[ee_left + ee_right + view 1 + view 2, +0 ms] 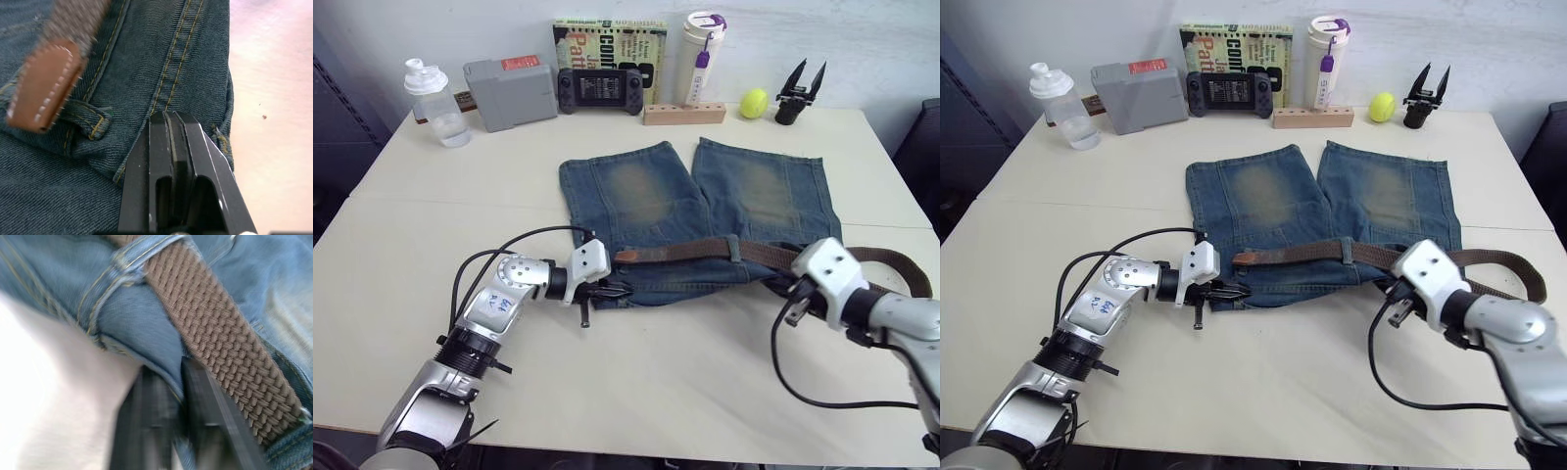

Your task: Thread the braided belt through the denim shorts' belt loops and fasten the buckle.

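Cream and wide, the bench (401, 245) is carrying the denim shorts (695, 211) with the waistband nearest the robot, so both arms are reaching it from either end. The braided belt (705, 252) is lying along the waistband, passing under one of the belt loops (733, 249). In the left wrist view, the left gripper (170, 120) is resting its shut fingers at the waistband edge, with no denim between them. In the right wrist view, the right gripper (171, 377) is pinching denim beside the belt.

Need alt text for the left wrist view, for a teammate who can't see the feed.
The left gripper, fingers shut together, rests at the waistband edge of the denim shorts. The braided belt, its tan leather tip blurred, lies just short of a belt loop.
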Controlling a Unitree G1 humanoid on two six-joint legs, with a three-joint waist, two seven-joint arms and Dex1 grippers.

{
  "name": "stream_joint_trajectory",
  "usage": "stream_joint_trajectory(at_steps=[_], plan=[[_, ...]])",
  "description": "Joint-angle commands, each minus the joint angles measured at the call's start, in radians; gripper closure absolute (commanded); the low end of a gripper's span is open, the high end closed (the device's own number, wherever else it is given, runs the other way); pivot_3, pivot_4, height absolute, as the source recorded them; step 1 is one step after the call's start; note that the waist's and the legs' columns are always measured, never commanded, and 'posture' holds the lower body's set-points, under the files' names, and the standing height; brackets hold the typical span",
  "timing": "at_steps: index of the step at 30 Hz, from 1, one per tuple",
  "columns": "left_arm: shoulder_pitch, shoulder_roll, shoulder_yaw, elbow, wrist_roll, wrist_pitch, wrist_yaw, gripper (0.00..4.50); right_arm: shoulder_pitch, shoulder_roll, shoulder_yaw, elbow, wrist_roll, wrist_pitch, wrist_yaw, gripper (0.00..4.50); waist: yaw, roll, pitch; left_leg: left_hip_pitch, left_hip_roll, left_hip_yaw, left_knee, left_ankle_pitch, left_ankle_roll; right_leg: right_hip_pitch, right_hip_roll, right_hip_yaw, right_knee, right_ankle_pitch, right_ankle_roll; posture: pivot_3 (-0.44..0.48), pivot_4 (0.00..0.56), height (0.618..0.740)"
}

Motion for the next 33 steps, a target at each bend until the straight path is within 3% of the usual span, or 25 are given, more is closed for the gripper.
stream_joint_trajectory(at_steps=[1,6,11,14,19,21,22,23,26,33], plan=[[0.03,0.029,-0.005,0.019,0.069,0.024,0.024,4.5,-0.008,-0.061,-0.171,-0.057,0.219,0.186,0.079,2.28,-0.001,0.0,0.0,0.001,0.0,0.0,0.0,0.0,0.0,0.001,0.0,0.0,0.0,0.0,0.0,0.0,0.15,0.694],[0.048,0.019,0.013,-0.016,0.058,0.046,0.031,4.5,-0.028,-0.128,-0.225,-0.035,0.323,0.296,0.068,0.04,-0.003,0.002,-0.001,0.002,0.001,-0.001,-0.002,-0.001,0.0,0.001,-0.001,0.0,-0.001,0.0,0.0,0.0,0.15,0.694],[0.069,0.039,0.02,-0.046,0.056,0.047,0.012,4.5,-0.023,-0.155,-0.109,0.055,0.152,0.152,-0.016,0.04,-0.002,0.002,-0.001,0.002,0.001,0.0,-0.002,-0.001,0.0,0.001,-0.001,0.0,-0.001,0.0,0.0,0.0,0.15,0.694],[0.072,0.043,0.024,-0.053,0.057,0.046,0.014,4.5,-0.05,-0.095,-0.085,0.088,0.187,0.182,-0.052,0.04,-0.003,0.002,-0.001,0.002,0.001,0.0,-0.002,-0.001,0.0,0.001,-0.001,0.0,-0.001,0.0,0.0,0.0,0.15,0.694],[0.081,0.049,0.034,-0.072,0.057,0.059,0.026,4.5,-0.058,-0.076,-0.095,0.146,0.203,0.197,-0.054,1.55,-0.005,0.001,-0.002,0.002,0.001,0.001,-0.004,0.0,-0.001,0.0,-0.001,0.0,-0.001,0.0,0.0,0.0,0.15,0.694],[0.086,0.051,0.036,-0.079,0.057,0.062,0.028,4.5,-0.074,-0.074,-0.096,0.171,0.209,0.208,-0.059,2.5,-0.004,0.002,-0.002,0.002,0.001,0.002,-0.003,0.0,-0.001,-0.001,0.0,0.001,0.0,0.0,0.0,0.0,0.15,0.694],[0.089,0.052,0.036,-0.079,0.06,0.06,0.03,4.5,-0.085,-0.073,-0.084,0.196,0.199,0.203,-0.069,2.72,-0.004,0.002,-0.002,0.002,0.001,0.001,-0.003,0.0,-0.001,-0.001,0.0,0.001,0.0,0.0,0.0,0.0,0.15,0.694],[0.09,0.051,0.035,-0.077,0.063,0.057,0.032,4.5,-0.094,-0.075,-0.07,0.223,0.184,0.186,-0.077,3.29,-0.004,0.002,-0.002,0.002,0.001,0.002,-0.003,0.0,-0.001,-0.001,0.0,0.001,0.0,0.0,0.0,0.0,0.15,0.694],[0.093,0.045,0.027,-0.072,0.07,0.052,0.035,4.5,-0.171,-0.056,0.005,0.374,0.121,0.113,-0.097,4.32,-0.006,0.002,-0.002,0.002,0.001,0.001,-0.003,0.0,-0.001,-0.001,0.0,0.001,0.0,0.0,0.0,0.0,0.15,0.694],[0.095,0.041,0.028,-0.097,0.073,0.073,0.047,4.5,-0.374,-0.016,0.161,0.759,-0.049,-0.045,-0.166,4.43,-0.01,0.003,-0.003,0.002,0.001,0.003,-0.004,0.0,-0.001,-0.002,0.0,0.001,0.0,0.0,-0.001,0.0,0.15,0.694]])
